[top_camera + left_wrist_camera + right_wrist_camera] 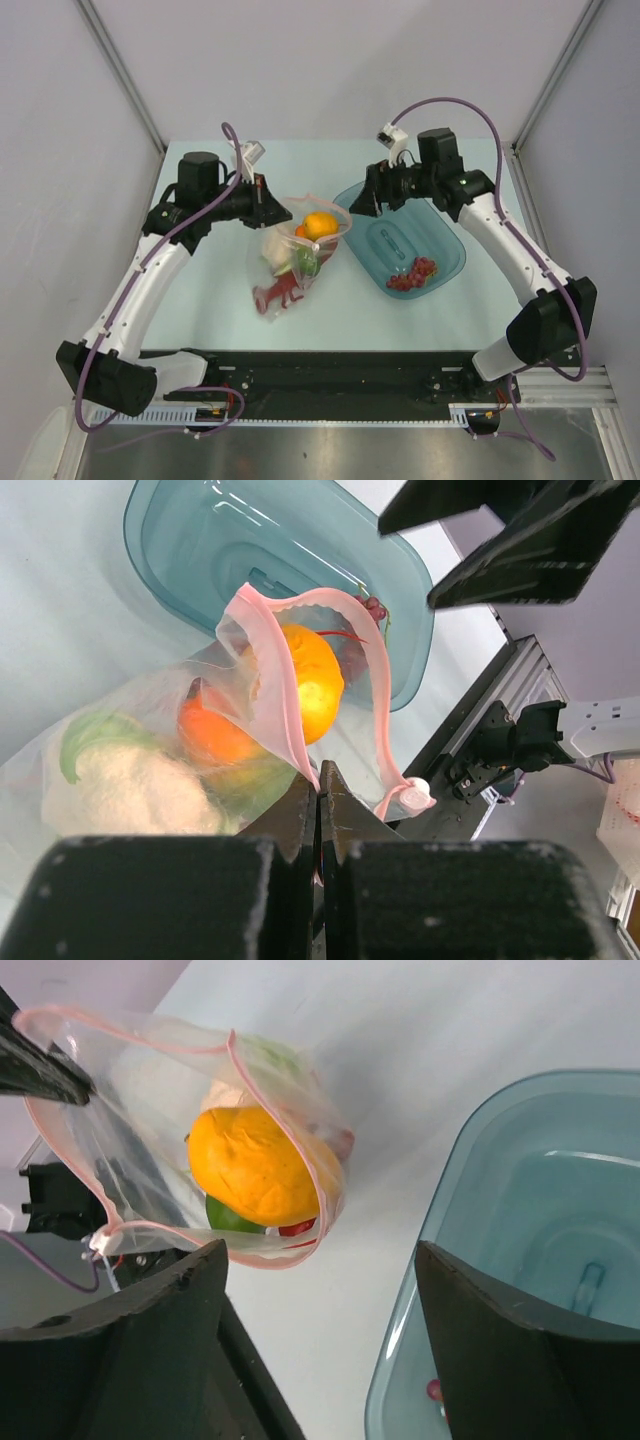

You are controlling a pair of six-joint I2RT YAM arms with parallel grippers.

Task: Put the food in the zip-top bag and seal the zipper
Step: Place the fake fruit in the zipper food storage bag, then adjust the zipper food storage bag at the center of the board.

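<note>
One clump (413, 273) waits in the bowl (452, 248).
My left hand (318, 785) pinches the bag (290, 262) open; my right hand (358, 205), spread empty, should scoop low, gently.

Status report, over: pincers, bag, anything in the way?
Left pincer shut on zipper, zip-top bag mouth open. Right pincer open, empty. Dark red clump in bowl, not yet bagged. Mouth partly blocked by orange fruit.

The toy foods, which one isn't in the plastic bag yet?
The dark red clump: it alone lies in the blue bowl, while the orange fruit, the lobster and the rest sit inside the zip-top bag.
</note>
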